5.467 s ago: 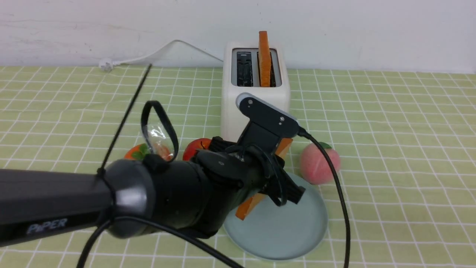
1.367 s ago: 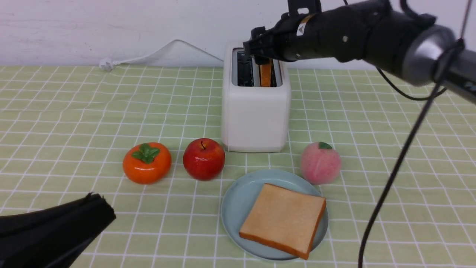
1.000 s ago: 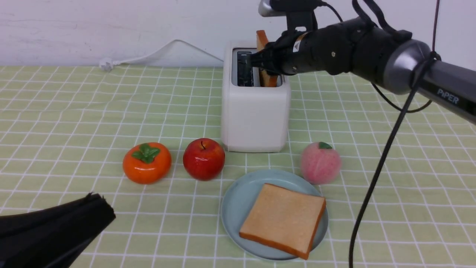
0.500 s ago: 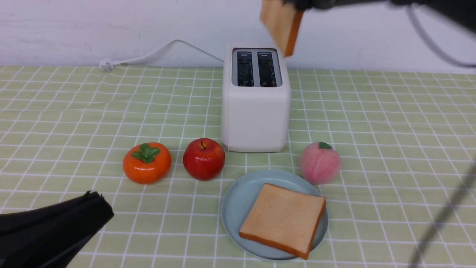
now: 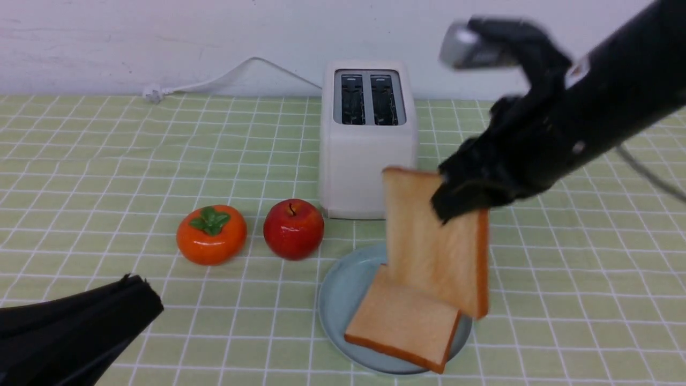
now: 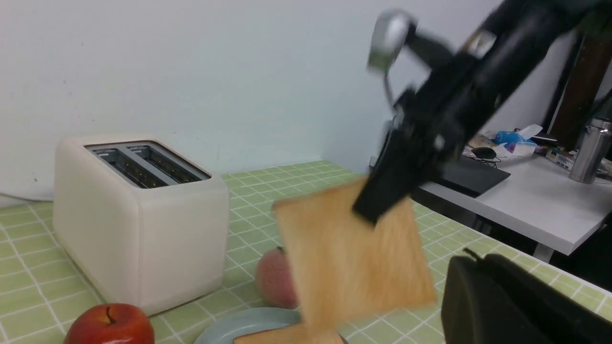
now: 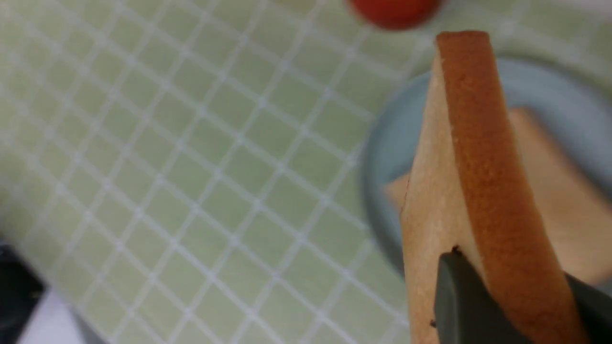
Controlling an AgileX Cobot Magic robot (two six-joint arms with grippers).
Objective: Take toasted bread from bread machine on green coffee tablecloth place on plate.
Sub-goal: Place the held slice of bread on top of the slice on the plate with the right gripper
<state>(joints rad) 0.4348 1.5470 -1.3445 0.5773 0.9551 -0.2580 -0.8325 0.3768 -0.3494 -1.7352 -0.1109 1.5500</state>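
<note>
nearest, at 8 o'clock of the plate [image 5: 335,300], the left gripper [image 5: 142,295] sits high, jaws closed and empty, parked clear of the work, i judge. on the plate the flat slice [image 5: 399,327] lies toward the 5 o'clock rim. over it hangs the held slice [image 5: 429,252], nearly upright, its lower edge above the flat one; whether they touch i cannot tell. the right gripper [image 5: 455,201] pinches its upper corner, so the bread dangles ready to be laid down. that arm slants in from 2 o'clock, wrist pitched down, blurred. at 12 o'clock the toaster [image 5: 367,161] stands on the cloth [image 5: 107,150], both slots empty.
</note>
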